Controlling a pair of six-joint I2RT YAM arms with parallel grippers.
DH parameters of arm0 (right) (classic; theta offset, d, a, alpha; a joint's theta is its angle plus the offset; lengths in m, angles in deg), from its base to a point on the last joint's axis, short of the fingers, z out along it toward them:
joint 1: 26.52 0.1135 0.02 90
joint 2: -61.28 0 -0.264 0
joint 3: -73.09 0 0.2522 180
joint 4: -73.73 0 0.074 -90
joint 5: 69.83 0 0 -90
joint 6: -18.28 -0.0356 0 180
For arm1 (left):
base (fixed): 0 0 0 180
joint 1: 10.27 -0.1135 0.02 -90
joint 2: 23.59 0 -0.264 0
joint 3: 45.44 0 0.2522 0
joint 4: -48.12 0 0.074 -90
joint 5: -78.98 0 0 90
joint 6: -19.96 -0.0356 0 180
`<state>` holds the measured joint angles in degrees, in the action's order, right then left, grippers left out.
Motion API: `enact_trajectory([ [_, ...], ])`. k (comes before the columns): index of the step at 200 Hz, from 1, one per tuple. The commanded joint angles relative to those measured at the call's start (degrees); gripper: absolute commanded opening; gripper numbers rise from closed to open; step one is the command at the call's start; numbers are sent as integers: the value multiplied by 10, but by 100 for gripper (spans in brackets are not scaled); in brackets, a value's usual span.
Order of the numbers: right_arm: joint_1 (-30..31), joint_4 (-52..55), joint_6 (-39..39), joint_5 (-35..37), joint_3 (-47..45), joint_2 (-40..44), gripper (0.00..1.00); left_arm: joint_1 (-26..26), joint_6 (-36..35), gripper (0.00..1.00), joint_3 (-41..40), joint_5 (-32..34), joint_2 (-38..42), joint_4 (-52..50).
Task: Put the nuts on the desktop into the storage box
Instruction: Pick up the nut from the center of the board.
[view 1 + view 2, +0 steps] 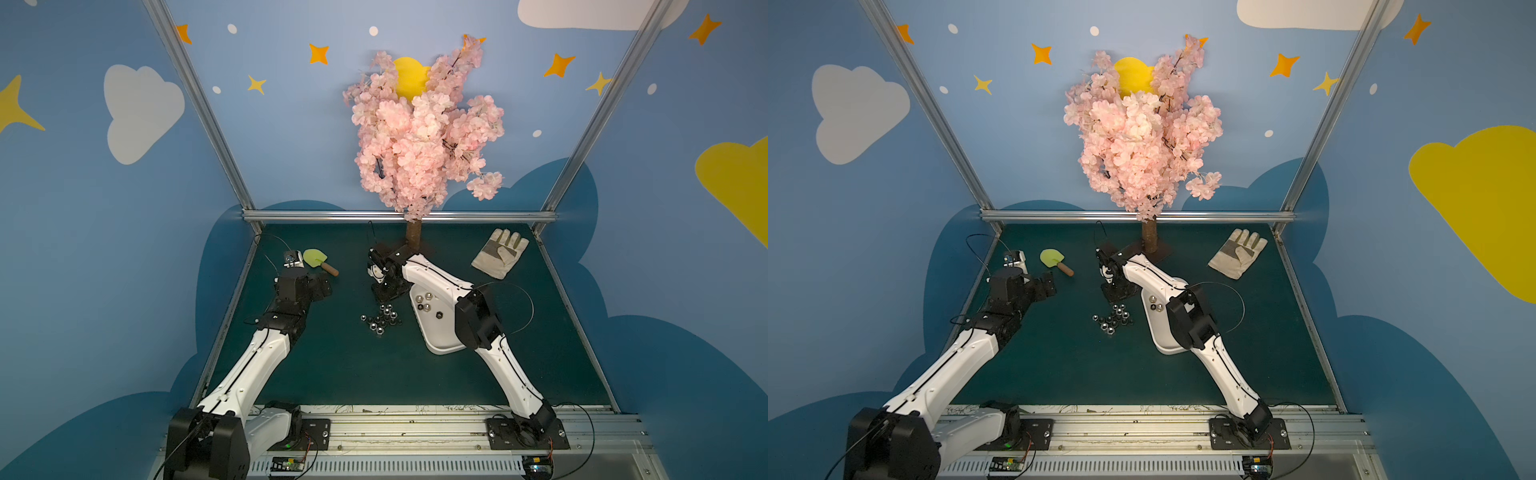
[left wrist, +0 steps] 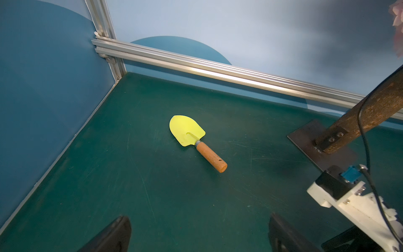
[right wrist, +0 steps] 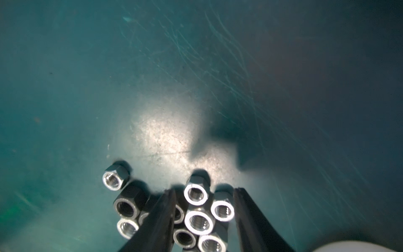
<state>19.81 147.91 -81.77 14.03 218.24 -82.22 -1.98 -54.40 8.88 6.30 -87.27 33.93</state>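
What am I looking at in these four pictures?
A robot with a left arm and a right arm works at a green desktop. Two pictures look down from overhead, nearly alike; the other two come from a camera on each wrist. On the desktop: a pile of nuts, a white box with a few nuts inside, a trowel, a glove and a toy tree. The left fingers are wide apart and empty. The right fingers stand apart around some nuts; nothing is lifted.

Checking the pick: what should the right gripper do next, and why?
Probably close the jaws: the right gripper sits low over the nuts, its fingers flanking several with gaps showing, so nothing looks clamped yet.
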Motion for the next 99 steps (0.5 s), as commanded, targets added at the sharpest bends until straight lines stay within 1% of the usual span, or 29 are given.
enact_trajectory([
  [1,7,20,8,-8,22,-17,47,-2,-8,100,13,-1,5,1],
  [33,13,28,18,1,31,-28,45,-2,-7,100,7,1,13,5],
  [78,23,45,14,29,20,-37,43,-2,-4,100,4,0,20,9],
  [99,28,44,15,37,9,-33,32,-2,-5,100,3,2,27,8],
])
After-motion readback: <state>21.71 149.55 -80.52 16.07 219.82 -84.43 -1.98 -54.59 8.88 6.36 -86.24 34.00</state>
